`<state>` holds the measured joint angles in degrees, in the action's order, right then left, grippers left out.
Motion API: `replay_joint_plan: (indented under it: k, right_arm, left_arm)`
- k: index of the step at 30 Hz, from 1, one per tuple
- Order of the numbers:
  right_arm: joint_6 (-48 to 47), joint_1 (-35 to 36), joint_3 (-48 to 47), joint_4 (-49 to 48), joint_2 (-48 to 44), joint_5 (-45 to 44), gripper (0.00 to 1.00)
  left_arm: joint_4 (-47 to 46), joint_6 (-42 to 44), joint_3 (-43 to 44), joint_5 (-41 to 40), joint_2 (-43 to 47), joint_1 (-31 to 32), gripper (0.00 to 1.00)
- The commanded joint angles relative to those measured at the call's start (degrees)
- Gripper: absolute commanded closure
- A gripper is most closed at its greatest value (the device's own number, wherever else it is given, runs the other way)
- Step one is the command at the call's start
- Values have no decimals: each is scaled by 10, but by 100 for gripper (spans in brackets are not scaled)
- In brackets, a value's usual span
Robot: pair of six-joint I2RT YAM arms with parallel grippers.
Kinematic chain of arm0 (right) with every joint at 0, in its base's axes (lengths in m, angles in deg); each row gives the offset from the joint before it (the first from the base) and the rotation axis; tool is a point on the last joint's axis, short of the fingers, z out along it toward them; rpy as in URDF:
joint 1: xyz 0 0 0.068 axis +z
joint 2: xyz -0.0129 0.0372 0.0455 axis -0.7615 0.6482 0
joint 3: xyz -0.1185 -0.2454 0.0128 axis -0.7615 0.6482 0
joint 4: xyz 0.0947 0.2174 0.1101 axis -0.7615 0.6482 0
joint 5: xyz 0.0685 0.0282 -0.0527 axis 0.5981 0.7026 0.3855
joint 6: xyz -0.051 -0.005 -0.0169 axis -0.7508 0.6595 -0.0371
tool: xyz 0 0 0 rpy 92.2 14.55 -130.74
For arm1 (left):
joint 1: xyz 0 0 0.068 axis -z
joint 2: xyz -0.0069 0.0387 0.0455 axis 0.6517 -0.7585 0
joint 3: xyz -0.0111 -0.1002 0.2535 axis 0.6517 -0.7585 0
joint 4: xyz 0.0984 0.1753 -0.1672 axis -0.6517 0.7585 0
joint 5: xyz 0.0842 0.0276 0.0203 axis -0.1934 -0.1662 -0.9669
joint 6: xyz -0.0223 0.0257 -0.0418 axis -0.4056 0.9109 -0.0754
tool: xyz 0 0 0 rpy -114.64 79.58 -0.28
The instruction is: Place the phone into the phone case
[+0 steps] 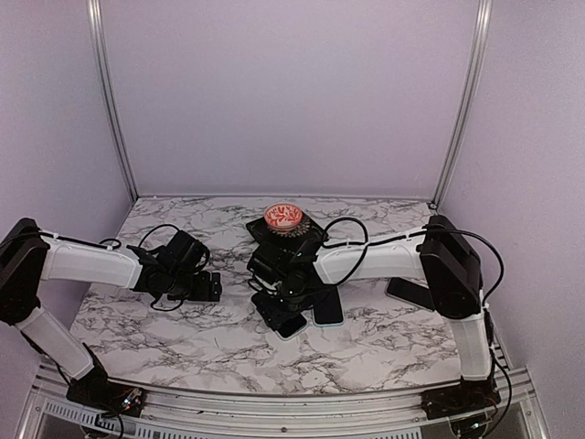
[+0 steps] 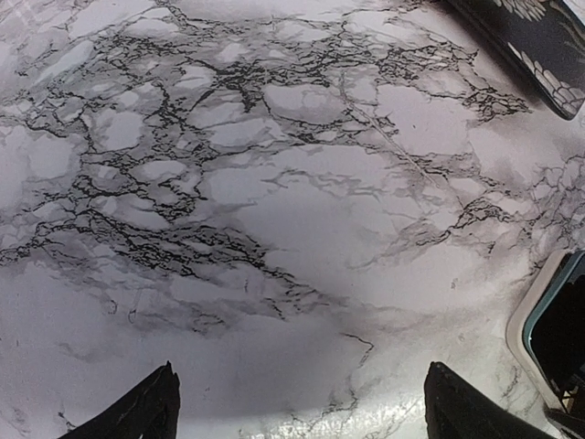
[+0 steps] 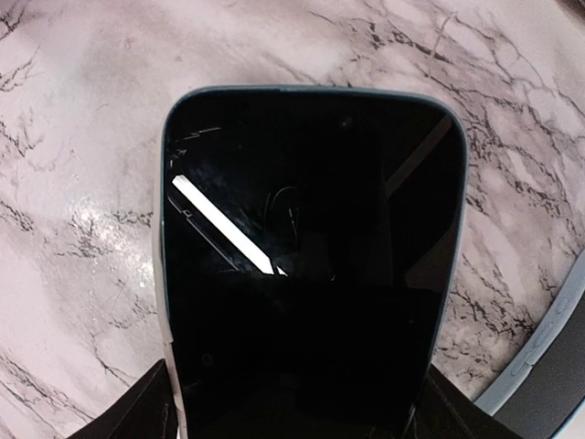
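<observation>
Phone (image 3: pixel 311 274) screen-up, pale-rimmed | right jaws clamp it; left jaws apart

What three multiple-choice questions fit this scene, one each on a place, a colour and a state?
1. Where does the red-and-white disc sit? A near edge; B far middle of the table; C on the floor.
2. The screen of the phone is: A black; B white; C red.
3. The left gripper is: A shut on the phone; B shut empty; C open.
Answers: B, it lies at the far side, midway across; A, the glass shows dark; C, its fingers stand wide apart over bare marble.
</observation>
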<state>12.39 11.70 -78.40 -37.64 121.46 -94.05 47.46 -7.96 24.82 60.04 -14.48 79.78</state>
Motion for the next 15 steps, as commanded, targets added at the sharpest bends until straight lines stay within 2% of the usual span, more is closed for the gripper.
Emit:
replay_joint_plan:
  k: [1, 8, 13, 15]
  right_arm:
    - [-12, 5, 6, 11, 22, -3, 43]
    - [-21, 5, 23, -14, 0, -10, 66]
    - [-27, 0, 43, -50, -34, -13, 70]
    - [-27, -3, 56, -75, -49, -15, 76]
  left_arm:
    - [-4, 15, 22, 32, -14, 2, 6]
    - [0, 41, 44, 37, -14, 2, 7]
    - [-2, 49, 67, 73, -25, 2, 7]
    - [-17, 52, 75, 118, -32, 2, 8]
